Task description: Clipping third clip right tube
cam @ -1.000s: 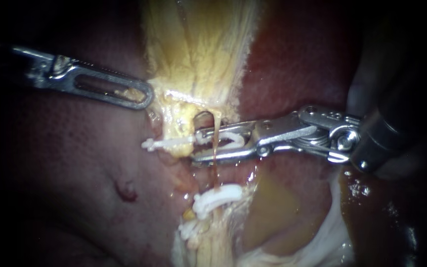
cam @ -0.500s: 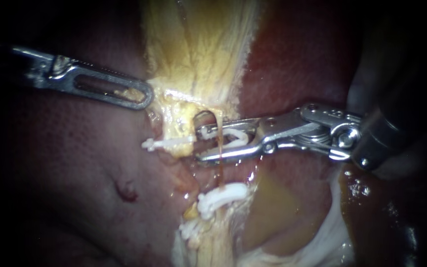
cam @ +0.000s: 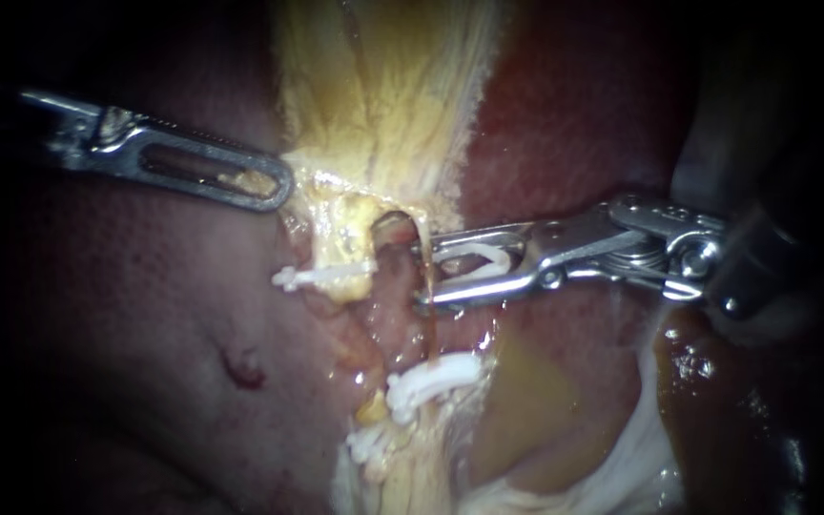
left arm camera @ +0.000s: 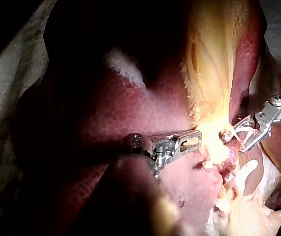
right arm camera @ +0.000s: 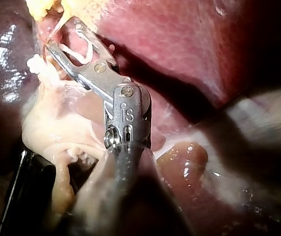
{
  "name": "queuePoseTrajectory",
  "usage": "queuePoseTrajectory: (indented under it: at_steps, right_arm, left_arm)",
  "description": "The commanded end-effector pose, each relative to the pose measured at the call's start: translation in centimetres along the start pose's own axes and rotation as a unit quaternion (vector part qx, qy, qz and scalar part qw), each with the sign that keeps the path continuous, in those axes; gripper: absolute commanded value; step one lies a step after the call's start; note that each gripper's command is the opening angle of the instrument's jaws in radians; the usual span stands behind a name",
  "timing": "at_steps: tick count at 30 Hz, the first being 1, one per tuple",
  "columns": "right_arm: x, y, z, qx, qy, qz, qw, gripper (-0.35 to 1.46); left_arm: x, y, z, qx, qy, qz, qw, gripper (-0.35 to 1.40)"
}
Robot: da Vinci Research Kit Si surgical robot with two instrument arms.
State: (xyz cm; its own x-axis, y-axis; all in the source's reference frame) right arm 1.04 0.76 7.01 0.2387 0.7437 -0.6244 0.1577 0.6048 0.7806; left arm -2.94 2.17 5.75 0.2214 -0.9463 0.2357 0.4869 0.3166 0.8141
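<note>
A thin brownish tube (cam: 428, 329) runs down from the yellow gallbladder tissue (cam: 383, 95) to a white clip (cam: 431, 377) lying across it. My right instrument (cam: 422, 272) comes in level from the right, jaws open with a white clip (cam: 474, 256) sitting between them. The jaw tips straddle the tube, which crosses the gap right at the tips. The same instrument (right arm camera: 61, 34) shows this in its own wrist view. My left instrument (cam: 281, 188) is shut on the yellow tissue's edge, also seen from its wrist camera (left arm camera: 194, 139). Another white clip (cam: 321, 277) sticks out left.
Dark red liver (cam: 145, 315) surrounds the site, with a small red spot (cam: 245, 370). Pale white tissue (cam: 622, 458) and wet brown fluid (cam: 708, 381) lie below my right instrument. More white clip ends (cam: 366, 443) sit low on the yellow stalk.
My right instrument has drawn back to the right, so its jaw tips now sit at the tube instead of past it. The left instrument has held still.
</note>
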Motion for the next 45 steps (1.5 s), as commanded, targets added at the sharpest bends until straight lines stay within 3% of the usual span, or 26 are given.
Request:
queuePoseTrajectory:
  at_steps: [1, 11, 16, 25, 33, 45]
  right_arm:
    - [0.0, 0.0, -0.03, 0.0, 0.0, 0.0, 1.0, 0.29]
    - [0.03, -0.07, -0.32, 0.002, 0.0, -0.001, 1.0, 0.3]
    - [0.05, -0.11, -0.37, 0.004, 0.0, 0.0, 1.0, 0.39]
    - [0.03, -0.12, -0.28, 0.003, 0.0, -0.001, 1.0, 0.49]
    - [-0.1, -0.09, -0.16, -0.002, -0.001, -0.006, 1.0, 0.5]
    - [-0.19, 0.05, 0.15, -0.009, 0.0, -0.01, 0.9999, 0.5]
  left_arm:
    - [0.0, 0.0, 0.0, 0.0, 0.0, 0.0, 1.0, -0.35]
    - [0.0, -0.01, -0.01, 0.0, 0.0, 0.0, 1.0, -0.35]
    - [0.0, -0.01, -0.01, 0.0, 0.0, 0.0, 1.0, -0.35]
    - [0.0, -0.01, -0.01, 0.0, 0.0, 0.0, 1.0, -0.35]
    - [0.0, -0.02, -0.01, 0.0, 0.0, 0.0, 1.0, -0.35]
    - [0.0, -0.04, 0.0, 0.0, 0.0, -0.001, 1.0, -0.35]
